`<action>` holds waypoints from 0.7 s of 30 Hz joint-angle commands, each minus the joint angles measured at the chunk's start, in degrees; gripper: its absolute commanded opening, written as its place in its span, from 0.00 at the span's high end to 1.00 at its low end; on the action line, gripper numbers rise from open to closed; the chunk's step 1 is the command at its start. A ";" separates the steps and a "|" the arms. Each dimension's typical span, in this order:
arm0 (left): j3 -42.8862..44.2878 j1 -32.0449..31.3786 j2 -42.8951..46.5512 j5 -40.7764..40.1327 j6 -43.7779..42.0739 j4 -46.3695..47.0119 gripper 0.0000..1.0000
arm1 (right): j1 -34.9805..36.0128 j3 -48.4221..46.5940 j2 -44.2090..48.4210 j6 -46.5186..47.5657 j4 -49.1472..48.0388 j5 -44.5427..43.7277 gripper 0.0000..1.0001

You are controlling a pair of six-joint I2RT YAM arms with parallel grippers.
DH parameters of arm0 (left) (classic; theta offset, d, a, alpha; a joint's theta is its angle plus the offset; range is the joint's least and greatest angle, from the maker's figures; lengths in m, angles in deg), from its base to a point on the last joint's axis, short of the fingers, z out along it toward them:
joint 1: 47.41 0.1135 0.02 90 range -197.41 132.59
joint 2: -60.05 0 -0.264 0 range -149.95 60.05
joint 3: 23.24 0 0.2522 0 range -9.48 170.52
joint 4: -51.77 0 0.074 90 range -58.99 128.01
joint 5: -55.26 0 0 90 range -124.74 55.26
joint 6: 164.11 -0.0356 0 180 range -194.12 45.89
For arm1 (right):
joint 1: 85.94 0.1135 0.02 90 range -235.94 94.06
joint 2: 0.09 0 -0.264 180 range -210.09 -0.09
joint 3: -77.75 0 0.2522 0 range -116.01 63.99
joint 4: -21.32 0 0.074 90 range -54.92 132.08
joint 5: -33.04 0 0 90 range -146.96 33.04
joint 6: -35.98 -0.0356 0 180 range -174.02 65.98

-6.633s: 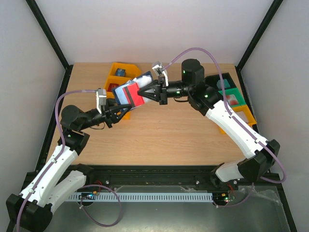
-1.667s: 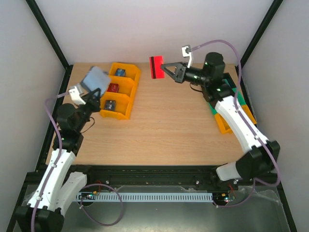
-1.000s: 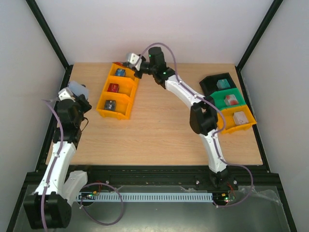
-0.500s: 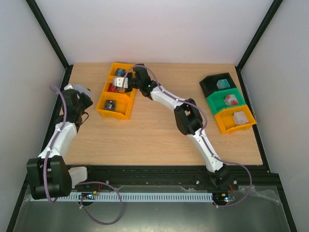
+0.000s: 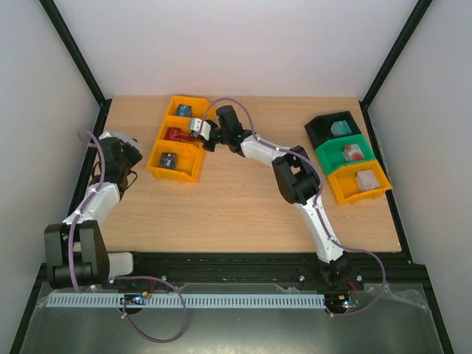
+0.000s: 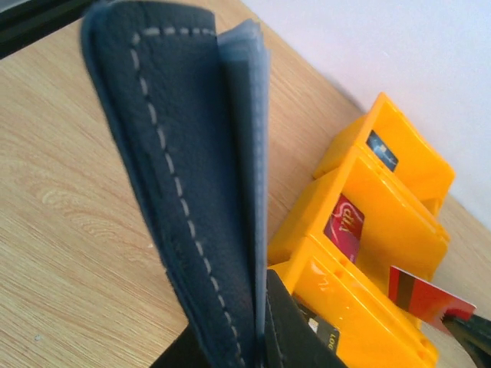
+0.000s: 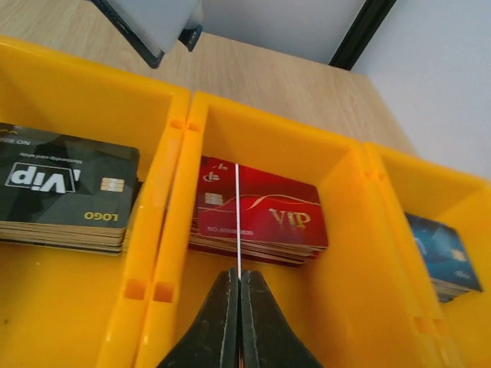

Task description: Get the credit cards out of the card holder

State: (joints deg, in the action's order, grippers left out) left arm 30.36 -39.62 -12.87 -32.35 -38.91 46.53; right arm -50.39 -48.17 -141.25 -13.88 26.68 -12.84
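Observation:
My left gripper (image 6: 238, 346) is shut on the card holder (image 6: 192, 192), a dark navy stitched case held on edge above the table near the left edge; the same gripper (image 5: 122, 145) shows from above. My right gripper (image 7: 239, 280) is shut on a red credit card (image 6: 426, 295), seen edge-on as a thin line (image 7: 238, 215). It hangs over the middle compartment of the yellow bin (image 5: 173, 175), above a stack of red cards (image 7: 265, 218). A black card stack (image 7: 65, 195) and a blue stack (image 7: 441, 257) fill the outer compartments.
Black (image 5: 335, 129), green (image 5: 352, 153) and yellow (image 5: 365, 181) bins with small items stand at the right edge. The right arm (image 5: 295, 173) stretches across the table's middle toward the yellow bin. Black frame posts stand at the back corners.
The right gripper has come from the bin's back end to above the middle compartment with the red card. The left arm has drawn back toward the left edge, still holding the card holder.

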 commanded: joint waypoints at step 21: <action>-0.35 1.26 -13.87 3.84 -6.14 15.77 0.98 | 4.24 17.58 8.82 -14.01 -2.20 8.90 0.99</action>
State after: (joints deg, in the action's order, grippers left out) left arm 29.83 -38.70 -25.96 -31.78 -42.78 57.04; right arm -48.80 -36.26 -135.98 -24.72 23.77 -7.92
